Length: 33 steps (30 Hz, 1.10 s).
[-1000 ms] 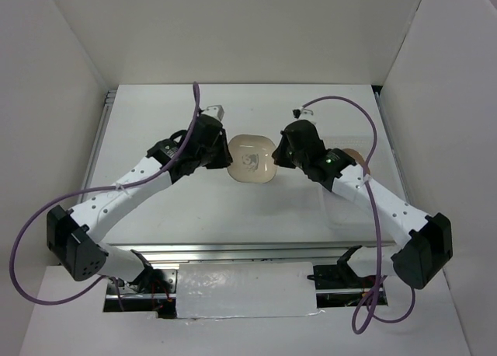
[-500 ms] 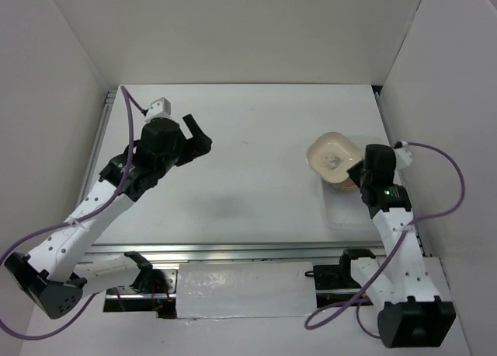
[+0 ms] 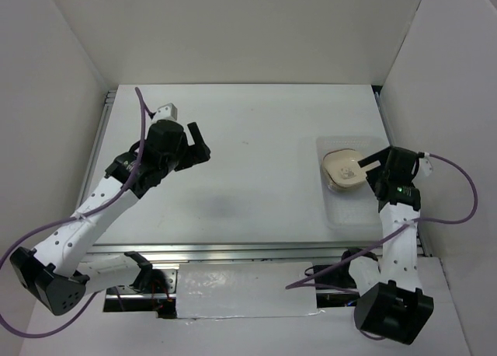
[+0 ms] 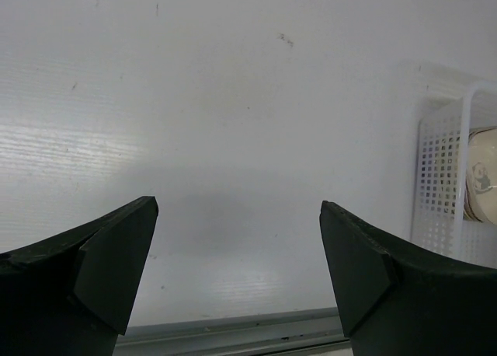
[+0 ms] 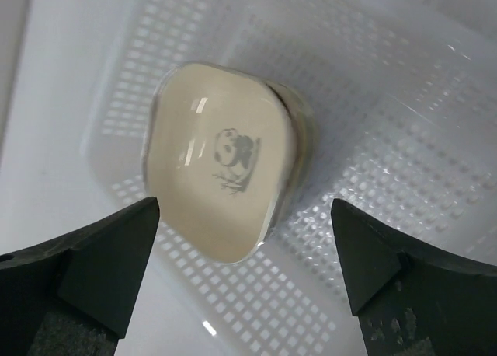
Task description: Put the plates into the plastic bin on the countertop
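Over the far half of the plastic bin (image 5: 404,138), at the right side of the worktop (image 4: 233,99), my right fingers (image 5: 109,255) are spread wide and hold nothing, one to each side of the cream plate (image 5: 221,169) lying below them. It sits face up inside the bin, and a second rim peeking out at its right edge suggests it tops a stack. My left fingers (image 4: 101,255) are likewise parted and empty, above the worktop well to the left. I judge the step to be clearing away from a plate just set down. To do it well I should rise straight up with the fingers wide, so that neither tip clips the plate's lip or the bin's low wall and shifts the pile. Being a rounded square, the plate has hardly any long axis. From my right wrist it looks slightly longer from upper left to lower right, and its small printed picture reads upright.
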### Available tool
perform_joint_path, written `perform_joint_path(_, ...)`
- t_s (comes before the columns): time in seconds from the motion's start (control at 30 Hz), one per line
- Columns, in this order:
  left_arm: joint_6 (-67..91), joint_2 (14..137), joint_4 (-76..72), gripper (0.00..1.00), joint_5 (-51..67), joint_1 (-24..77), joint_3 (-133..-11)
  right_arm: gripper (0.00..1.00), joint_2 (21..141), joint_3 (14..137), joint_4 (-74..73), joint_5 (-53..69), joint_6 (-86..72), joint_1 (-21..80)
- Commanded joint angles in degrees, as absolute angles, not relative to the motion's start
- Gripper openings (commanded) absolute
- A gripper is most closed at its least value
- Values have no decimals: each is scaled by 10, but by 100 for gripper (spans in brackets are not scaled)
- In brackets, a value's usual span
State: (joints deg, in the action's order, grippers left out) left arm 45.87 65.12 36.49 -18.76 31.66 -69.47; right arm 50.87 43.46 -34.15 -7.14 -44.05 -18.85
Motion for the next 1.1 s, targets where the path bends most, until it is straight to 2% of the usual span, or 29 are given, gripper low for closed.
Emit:
perform_joint_path(0.0,426,653,375,99,-179,316,-700,100,464,507,-357,-61,-435,-175)
perform_joint_path(0.13,401,646,391,99,-189,313,-712,100,391,553,-386,-45,-393,-153)
perform_joint_path(0.3,353,659,481,99,-253,311,-790,100,387,647,-454,11,-317,-78)
perform_joint_path(0.5,358,601,620,99,-385,303,-865,100,382,757,-604,-51,-221,-7)
perform_joint_path(0.57,367,574,651,99,-398,299,-869,100,356,777,-624,-83,-226,55)
perform_joint_path(0.83,428,361,659,99,-388,295,-771,100,204,811,-717,-120,-225,148)
perform_joint_path(1.07,489,191,685,99,-399,296,-656,100,155,866,-793,-143,-245,170)
